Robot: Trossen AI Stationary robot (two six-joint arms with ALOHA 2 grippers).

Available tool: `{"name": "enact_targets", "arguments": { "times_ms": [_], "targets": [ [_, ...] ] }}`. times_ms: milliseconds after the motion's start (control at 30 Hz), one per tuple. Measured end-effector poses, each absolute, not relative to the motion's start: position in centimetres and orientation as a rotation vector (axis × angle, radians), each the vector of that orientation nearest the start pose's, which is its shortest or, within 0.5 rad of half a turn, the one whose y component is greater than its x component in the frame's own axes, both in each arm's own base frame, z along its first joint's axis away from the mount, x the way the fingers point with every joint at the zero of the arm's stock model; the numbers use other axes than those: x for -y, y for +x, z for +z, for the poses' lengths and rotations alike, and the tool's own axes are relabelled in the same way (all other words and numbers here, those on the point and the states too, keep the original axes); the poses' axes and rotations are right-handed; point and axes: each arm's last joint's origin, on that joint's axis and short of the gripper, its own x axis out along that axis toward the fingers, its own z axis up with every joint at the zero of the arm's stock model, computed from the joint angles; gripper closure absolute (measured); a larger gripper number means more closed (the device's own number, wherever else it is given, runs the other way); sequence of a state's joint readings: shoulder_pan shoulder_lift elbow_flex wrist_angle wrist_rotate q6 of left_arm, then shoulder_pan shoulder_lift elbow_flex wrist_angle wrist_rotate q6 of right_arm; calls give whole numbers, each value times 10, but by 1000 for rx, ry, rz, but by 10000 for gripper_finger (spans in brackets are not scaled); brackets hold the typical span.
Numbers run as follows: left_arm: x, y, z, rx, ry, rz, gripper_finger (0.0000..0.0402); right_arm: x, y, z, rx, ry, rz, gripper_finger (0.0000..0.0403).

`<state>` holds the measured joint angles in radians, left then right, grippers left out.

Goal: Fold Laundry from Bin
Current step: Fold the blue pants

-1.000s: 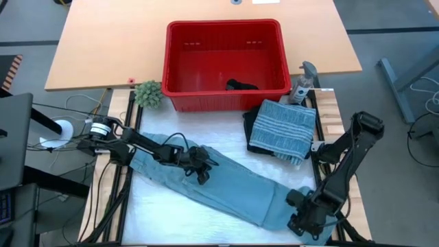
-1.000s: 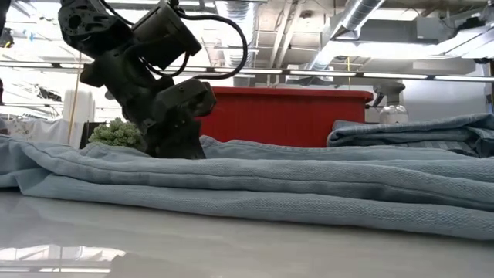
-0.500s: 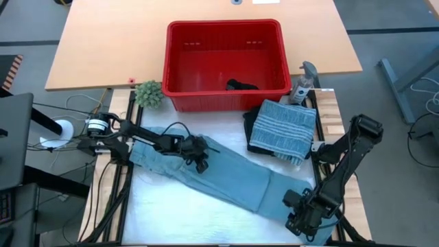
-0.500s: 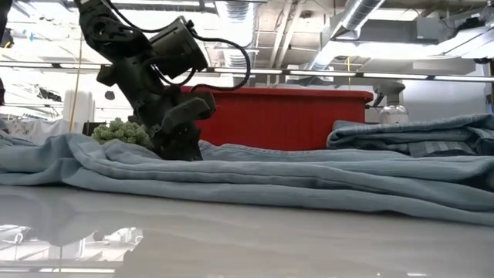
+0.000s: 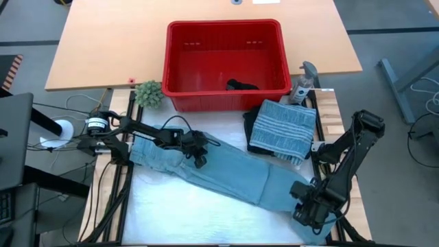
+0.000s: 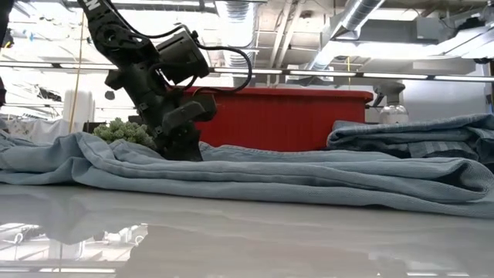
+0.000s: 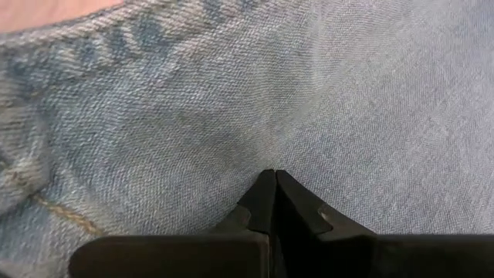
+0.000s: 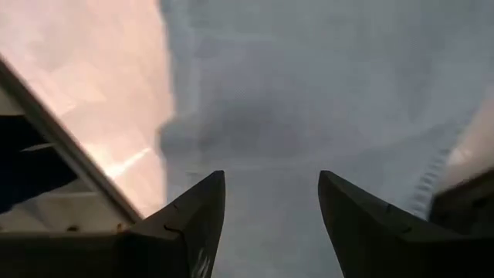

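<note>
Light blue jeans (image 5: pixel 226 175) lie flat and slantwise on the white table top, from the far left to the near right. My left gripper (image 5: pixel 197 154) is shut, its tips down on the jeans near their middle (image 6: pixel 181 147). My right gripper (image 5: pixel 310 210) hangs open, pointing down over the jeans' near right end (image 8: pixel 309 116), and touches nothing. The red bin (image 5: pixel 223 31) stands at the far side with a black garment (image 5: pixel 241 86) lying against its near wall. A folded blue-grey striped cloth (image 5: pixel 282 125) rests on a dark folded piece beside the bin. My left gripper presses its shut fingertips (image 7: pixel 270 185) onto the jeans' top surface (image 7: pixel 270 150), a little below a stitched seam. The fingers slant down from the table's left. The denim lies flat on the table under them. No cloth shows between the fingers.
A small green plant (image 5: pixel 148 94) stands left of the bin, and a spray bottle (image 5: pixel 302 84) to its right. The striped stack (image 6: pixel 417 133) is close to the jeans' right part. Bare white table (image 5: pixel 178 213) lies near the front edge.
My left gripper has gone toward the table's far edge with its shut tips on the denim. The jeans have slid along the table with it, away from the near edge, and have stayed flat.
</note>
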<state>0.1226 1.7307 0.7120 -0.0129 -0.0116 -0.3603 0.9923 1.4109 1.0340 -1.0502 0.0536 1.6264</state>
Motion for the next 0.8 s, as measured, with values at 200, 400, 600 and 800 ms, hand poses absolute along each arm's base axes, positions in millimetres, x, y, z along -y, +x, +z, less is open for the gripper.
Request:
{"name": "enact_targets", "arguments": {
  "times_ms": [200,400,600,800],
  "targets": [
    [-29,247,129,-1261,-502,361,401,-201,129,234,-1402,547,-413,168],
    [-28,206,176,-1224,-536,595,401,-199,124,234,-1382,499,-434,168],
    [-28,194,201,-1056,-598,652,401,-200,127,234,-1217,487,-442,168],
    [-28,192,202,-1061,-605,643,401,-217,142,221,-1135,438,-247,168]
  ]
}}
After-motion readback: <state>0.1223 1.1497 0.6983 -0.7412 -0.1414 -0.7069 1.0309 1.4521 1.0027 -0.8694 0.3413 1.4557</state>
